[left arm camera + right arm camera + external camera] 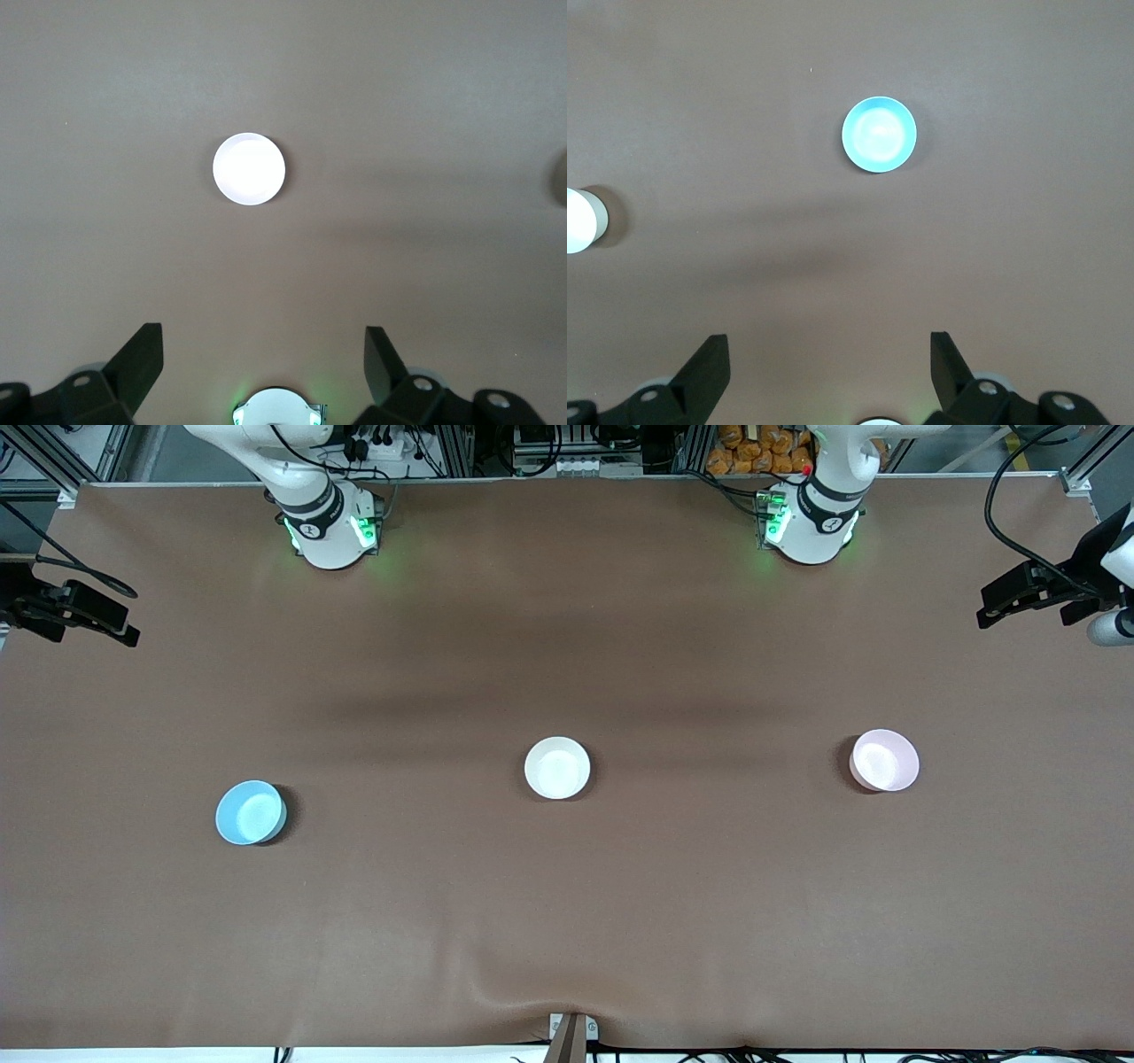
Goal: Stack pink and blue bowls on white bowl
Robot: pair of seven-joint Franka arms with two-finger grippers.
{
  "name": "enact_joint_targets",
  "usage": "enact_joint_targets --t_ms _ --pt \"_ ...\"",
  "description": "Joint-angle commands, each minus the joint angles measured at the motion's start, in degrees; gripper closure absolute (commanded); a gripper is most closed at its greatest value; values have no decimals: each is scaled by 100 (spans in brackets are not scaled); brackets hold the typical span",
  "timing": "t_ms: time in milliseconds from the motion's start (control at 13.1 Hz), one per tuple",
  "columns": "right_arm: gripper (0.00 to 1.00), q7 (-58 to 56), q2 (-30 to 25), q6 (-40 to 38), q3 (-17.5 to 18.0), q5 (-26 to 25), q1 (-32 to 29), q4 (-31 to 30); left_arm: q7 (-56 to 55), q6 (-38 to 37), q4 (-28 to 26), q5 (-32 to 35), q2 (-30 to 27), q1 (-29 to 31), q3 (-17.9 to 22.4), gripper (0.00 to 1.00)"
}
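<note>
Three bowls stand apart on the brown table. The white bowl is in the middle. The pale pink bowl is toward the left arm's end, and the sky blue bowl is toward the right arm's end, a little nearer the front camera. All are upright and empty. My left gripper is open and empty, high over the table, with the pink bowl showing bright and washed out below it. My right gripper is open and empty, high over the table, with the blue bowl below and the white bowl at the view's edge.
The brown table cover has a wrinkle at its near edge. My black grippers stick in at both ends of the table, one at the right arm's end and one at the left arm's end. The arm bases stand along the back edge.
</note>
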Motion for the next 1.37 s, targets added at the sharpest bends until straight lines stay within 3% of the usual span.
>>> enact_joint_targets --t_ms 0,687,992,1298 --pt "0 60 -10 73 29 -7 -54 -45 60 -7 69 -80 22 47 2 0" --pt "0 7 306 301 20 -7 -195 -45 87 -16 -37 -230 145 144 37 0" --pt "0 -19 543 530 20 -7 -256 -45 323 54 -63 -221 522 328 46 0" --pt "0 -63 772 750 20 -7 -335 -45 544 807 -421 -159 988 363 55 0"
